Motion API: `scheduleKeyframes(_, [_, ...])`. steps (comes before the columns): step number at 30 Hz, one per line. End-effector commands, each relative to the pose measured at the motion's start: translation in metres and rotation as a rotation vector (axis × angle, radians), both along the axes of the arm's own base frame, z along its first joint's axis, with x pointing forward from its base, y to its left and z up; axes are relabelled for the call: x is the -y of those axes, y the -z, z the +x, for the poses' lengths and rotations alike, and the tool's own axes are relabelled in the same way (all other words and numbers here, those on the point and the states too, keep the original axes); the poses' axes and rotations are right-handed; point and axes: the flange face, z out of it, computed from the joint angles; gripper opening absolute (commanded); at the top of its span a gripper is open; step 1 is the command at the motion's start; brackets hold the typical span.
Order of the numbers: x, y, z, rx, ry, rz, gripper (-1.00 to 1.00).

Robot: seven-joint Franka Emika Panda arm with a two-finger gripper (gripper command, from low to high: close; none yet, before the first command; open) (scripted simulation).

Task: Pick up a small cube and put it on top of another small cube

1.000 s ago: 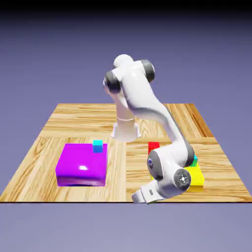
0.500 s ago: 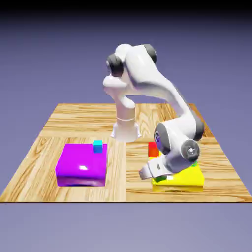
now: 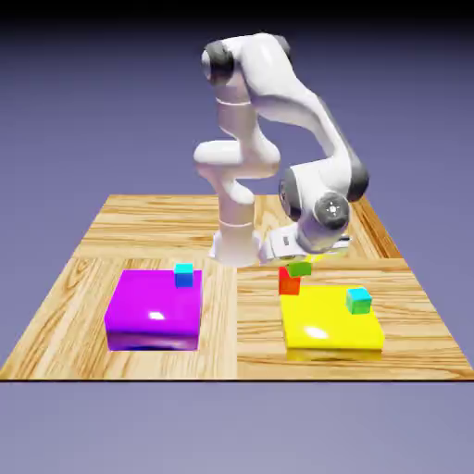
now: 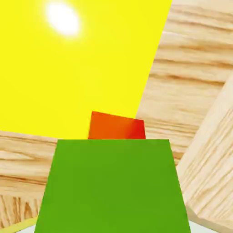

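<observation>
One green cube (image 3: 299, 268) clamped in gripper (image 3: 301, 263), jaws closed on it, lifted off table (image 3: 83, 278). Sits just above red cube (image 3: 289, 281) at yellow block's (image 3: 329, 324) far left corner; contact unclear, probably slight gap. Hand view: green cube fills bottom, fingertips hidden, red cube beyond.

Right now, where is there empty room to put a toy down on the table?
The wood strip between the purple block and the yellow block is bare, and so is the purple block's top beside its teal cube. It is crowded by the red cube, where the gripper holds the green cube just above it.
</observation>
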Motion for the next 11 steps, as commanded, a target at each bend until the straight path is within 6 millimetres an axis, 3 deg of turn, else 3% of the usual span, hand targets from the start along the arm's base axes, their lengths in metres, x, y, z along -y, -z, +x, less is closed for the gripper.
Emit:
scheduleKeyframes(1, [0.003, -0.002, -0.01, 0.001, 0.02, -0.005, -1.0])
scheduleKeyframes(3, [0.003, -0.002, -0.011, 0.001, 0.022, -0.005, -1.0])
scheduleKeyframes(7, [0.006, 0.055, -0.043, 0.001, 0.022, -0.005, -1.0])
scheduleKeyframes(8, [0.006, 0.056, -0.043, 0.001, 0.022, -0.005, -1.0])
scheduleKeyframes(9, [0.006, 0.056, -0.043, 0.001, 0.022, -0.005, 1.0])
scheduleKeyframes(10, [0.006, 0.056, -0.043, 0.001, 0.022, -0.005, 1.0])
scheduleKeyframes(11, [0.005, 0.043, -0.035, 0.001, 0.022, -0.005, 1.0])
